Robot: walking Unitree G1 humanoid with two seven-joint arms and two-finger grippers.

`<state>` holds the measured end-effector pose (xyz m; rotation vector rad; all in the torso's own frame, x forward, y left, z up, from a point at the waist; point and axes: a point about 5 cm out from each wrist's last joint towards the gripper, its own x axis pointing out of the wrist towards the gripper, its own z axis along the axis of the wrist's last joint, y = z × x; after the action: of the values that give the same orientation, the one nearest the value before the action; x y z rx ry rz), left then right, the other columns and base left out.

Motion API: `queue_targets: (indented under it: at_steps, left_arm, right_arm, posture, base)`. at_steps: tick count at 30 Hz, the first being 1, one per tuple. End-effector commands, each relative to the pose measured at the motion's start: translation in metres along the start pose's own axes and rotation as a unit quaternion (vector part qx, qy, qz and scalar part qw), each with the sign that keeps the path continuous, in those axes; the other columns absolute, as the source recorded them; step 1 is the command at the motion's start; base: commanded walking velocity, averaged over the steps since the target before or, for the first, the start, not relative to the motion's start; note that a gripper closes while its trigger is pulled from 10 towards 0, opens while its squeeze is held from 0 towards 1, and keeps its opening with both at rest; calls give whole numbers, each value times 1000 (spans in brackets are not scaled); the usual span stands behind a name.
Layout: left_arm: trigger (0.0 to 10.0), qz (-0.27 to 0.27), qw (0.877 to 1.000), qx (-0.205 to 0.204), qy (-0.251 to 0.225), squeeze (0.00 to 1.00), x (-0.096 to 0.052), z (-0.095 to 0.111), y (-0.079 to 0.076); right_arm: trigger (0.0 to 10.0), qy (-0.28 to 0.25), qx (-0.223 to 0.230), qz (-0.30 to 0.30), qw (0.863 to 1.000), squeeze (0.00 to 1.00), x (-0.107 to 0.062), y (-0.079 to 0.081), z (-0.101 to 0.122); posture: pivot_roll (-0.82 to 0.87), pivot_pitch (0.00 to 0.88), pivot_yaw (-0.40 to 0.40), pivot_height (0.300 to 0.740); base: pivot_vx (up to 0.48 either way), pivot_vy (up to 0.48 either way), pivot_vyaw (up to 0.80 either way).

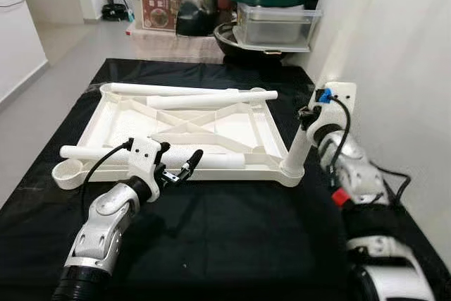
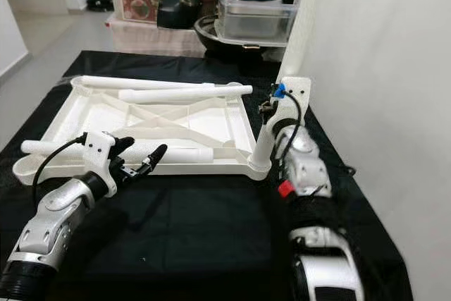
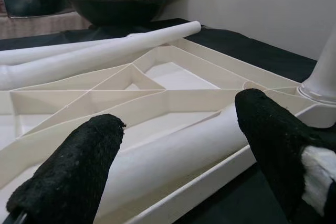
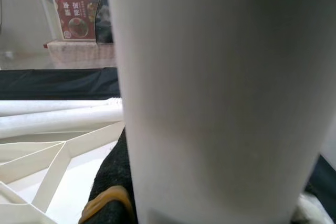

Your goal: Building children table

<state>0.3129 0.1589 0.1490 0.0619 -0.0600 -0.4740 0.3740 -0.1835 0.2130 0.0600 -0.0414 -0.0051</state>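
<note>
The white table top [image 1: 113, 114] lies upside down on the black cloth. One white leg [image 1: 345, 33] stands upright in its near right corner socket, and my right gripper [image 1: 308, 118] is shut on it low down; a black finger [image 4: 113, 182] presses against it. A second leg [image 1: 222, 161] lies along the top's near rim. My left gripper [image 1: 180, 156] hovers open just in front of it, fingers [image 3: 68, 177] spread on either side. Two more legs [image 1: 211, 100] lie across the far side.
The near left corner socket [image 1: 68, 172] has no leg in it. Beyond the table stand a dark wok [image 1: 239, 40], a clear box with a green lid [image 1: 271, 5] and storage boxes [image 1: 162, 1]. A white wall [image 1: 409, 68] runs close along the right.
</note>
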Motion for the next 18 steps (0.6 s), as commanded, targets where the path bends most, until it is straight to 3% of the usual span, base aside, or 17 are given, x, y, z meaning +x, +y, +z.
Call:
queue_targets:
  at_steps: [1,3,4,6,7,9,10,11,12,13,14,16,17,18]
  left_arm:
    - [10000,-4,1000,0,6,0,0,-2,-1]
    - [10000,-4,1000,0,6,0,0,-2,-1]
    - [10000,-3,1000,1,6,0,0,-2,0]
    - [10000,-3,1000,0,5,0,0,-2,0]
    - [10000,-4,1000,0,5,0,1,-2,-1]
    - [10000,-4,1000,-1,4,0,1,-2,-2]
    - [10000,-5,1000,-2,4,0,1,-2,-3]
    - [10000,-5,1000,-2,4,0,1,-2,-3]
    - [10000,-5,1000,-2,4,0,1,-2,-3]
    - [10000,-5,1000,-2,4,0,1,-2,-3]
    - [10000,-5,1000,-2,4,0,1,-2,-3]
    - [10000,-4,1000,-2,4,0,2,-2,-2]
    - [10000,-4,1000,-2,4,0,2,-2,-2]
    - [10000,-4,1000,-2,4,0,2,-2,-2]
  right_arm:
    - [10000,63,-12,37,997,0,-8,18,-29]
    - [10000,59,-17,60,996,0,-9,27,-28]
    - [10000,49,-5,75,996,1000,-8,30,-26]
    - [10000,28,8,84,996,1000,-1,26,-15]
    - [10000,16,15,117,993,451,2,26,-5]
    - [10000,5,19,156,987,451,3,27,4]
    - [10000,-14,22,205,978,0,-1,30,15]
    - [10000,-29,17,243,969,0,-5,32,24]
    - [10000,-29,17,243,969,0,-5,32,24]
    - [10000,-50,3,323,945,0,-16,37,37]
    - [10000,-50,3,323,945,0,-16,37,37]
    - [10000,-57,-58,489,868,0,-50,45,48]
    - [10000,-51,-77,534,841,0,-60,46,47]
    - [10000,-51,-77,534,841,0,-60,46,47]
  posture:
    - [20,0,-95,740]
    - [20,0,-95,740]
    - [18,0,-96,740]
    - [17,0,-96,740]
    - [14,0,-97,740]
    - [14,0,-97,740]
    - [12,0,-97,740]
    - [12,0,-97,740]
    - [12,0,-97,740]
    - [13,0,-98,740]
    - [13,0,-98,740]
    - [12,0,-99,740]
    - [16,0,-101,740]
    - [16,0,-101,740]
  base:
    - [0,0,0]
    - [0,0,0]
    - [0,0,0]
    - [0,0,0]
    - [0,0,0]
    - [0,0,0]
    - [0,0,0]
    - [0,0,0]
    - [0,0,0]
    - [0,0,0]
    - [0,0,0]
    - [0,0,0]
    - [0,0,0]
    - [0,0,0]
